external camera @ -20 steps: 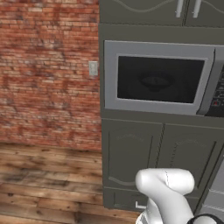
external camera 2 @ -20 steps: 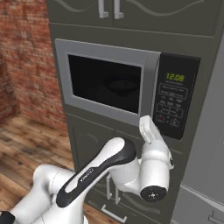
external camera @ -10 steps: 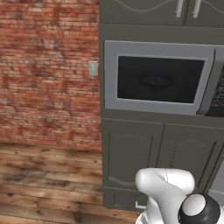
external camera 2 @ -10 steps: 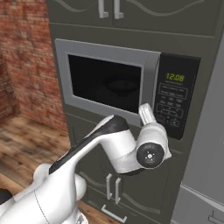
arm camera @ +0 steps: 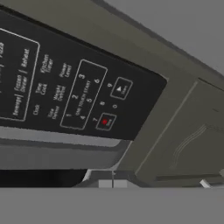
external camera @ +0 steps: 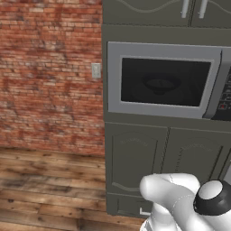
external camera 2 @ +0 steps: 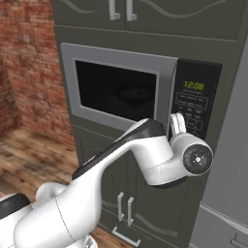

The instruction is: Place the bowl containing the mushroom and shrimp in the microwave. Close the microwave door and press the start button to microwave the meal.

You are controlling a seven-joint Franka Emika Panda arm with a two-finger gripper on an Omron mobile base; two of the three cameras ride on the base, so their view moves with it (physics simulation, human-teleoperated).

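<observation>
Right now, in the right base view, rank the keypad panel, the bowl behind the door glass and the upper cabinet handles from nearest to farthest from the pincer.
1. Keypad panel: right at the shut pincer, at the microwave's right end.
2. Bowl: behind the door glass, to the pincer's left.
3. Upper cabinet handles: well above the microwave, at the top edge.

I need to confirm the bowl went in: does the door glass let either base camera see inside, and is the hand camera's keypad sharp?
Left base view: dim bowl outline behind dark microwave door. Right base view: same, fainter. Hand view: keypad panel tilted, labels sharp, legible.
</observation>
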